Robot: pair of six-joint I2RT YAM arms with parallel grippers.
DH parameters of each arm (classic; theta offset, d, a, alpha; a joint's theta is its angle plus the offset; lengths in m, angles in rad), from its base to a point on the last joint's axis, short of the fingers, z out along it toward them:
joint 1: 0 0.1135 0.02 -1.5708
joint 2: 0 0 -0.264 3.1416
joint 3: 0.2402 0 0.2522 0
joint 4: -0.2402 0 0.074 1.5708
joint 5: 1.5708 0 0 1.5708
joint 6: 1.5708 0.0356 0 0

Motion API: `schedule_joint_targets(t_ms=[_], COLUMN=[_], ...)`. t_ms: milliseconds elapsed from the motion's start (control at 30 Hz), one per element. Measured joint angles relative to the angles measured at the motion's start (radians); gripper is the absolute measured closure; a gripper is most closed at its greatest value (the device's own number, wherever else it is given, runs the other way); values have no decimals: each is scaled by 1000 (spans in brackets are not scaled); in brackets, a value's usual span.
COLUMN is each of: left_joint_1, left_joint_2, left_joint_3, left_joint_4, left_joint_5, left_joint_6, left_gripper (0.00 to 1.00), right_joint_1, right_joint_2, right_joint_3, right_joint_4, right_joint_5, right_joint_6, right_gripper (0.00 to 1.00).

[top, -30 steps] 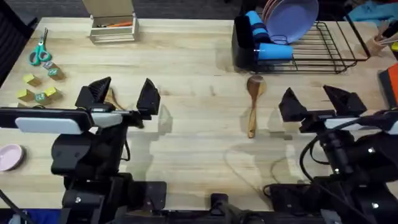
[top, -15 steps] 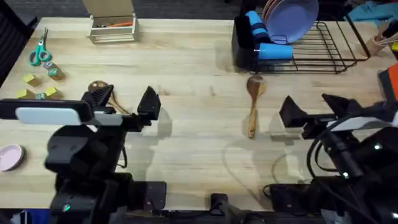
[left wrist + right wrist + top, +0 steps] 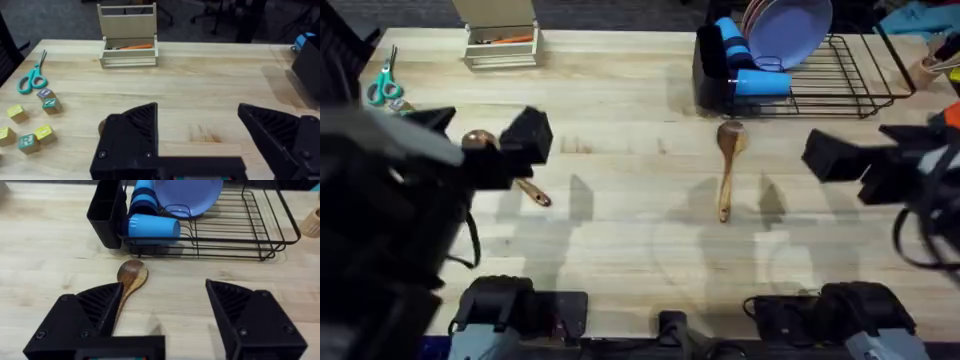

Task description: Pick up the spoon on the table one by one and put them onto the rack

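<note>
Now, you have two brown wooden spoons lying flat on the pale, grained tabletop (image 3: 620,90). One spoon (image 3: 727,165) lies mid-tabletop, its rounded oval bowl at the far end, close to the black box-shaped caddy (image 3: 106,214), and its slim handle running toward you. The second spoon (image 3: 505,165) sits at the left, its bowl beside your left arm and its handle slanting near and right; the arm covers part of it.

The black wire rack (image 3: 840,75) stands at the far right, holding a smooth lavender plate (image 3: 790,28) upright and a blue cup (image 3: 152,227) lying on its side by the caddy.

Your left tool (image 3: 200,137) hangs above the second spoon with its ribbed black fingers spread wide. Your right tool (image 3: 162,322) is likewise spread, and the first spoon's handle passes behind its left finger (image 3: 87,315) in the wrist view.

Farther off at the far left, you can see teal-handled scissors (image 3: 31,79), small lettered blocks (image 3: 35,120) and a tan wooden holder (image 3: 128,35).
</note>
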Motion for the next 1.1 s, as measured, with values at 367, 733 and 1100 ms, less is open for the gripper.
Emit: schedule_joint_targets(t_ms=[367, 733, 1100], left_joint_1=[0, 0, 1], left_joint_2=[462, 509, 509], left_joint_3=[439, 464, 464], left_joint_4=[-168, -213, -266], left_joint_5=[-4, -4, -52], left_joint_6=[0, 0, -43], left_gripper=[8, 7, 8], right_joint_1=[0, 0, 0], right_joint_2=[431, 443, 443], right_joint_3=[420, 442, 442], right_joint_4=[-177, -175, -184], right_joint_5=[-4, -4, -53], right_joint_6=[0, 0, 0], right_gripper=[7, 7, 7])
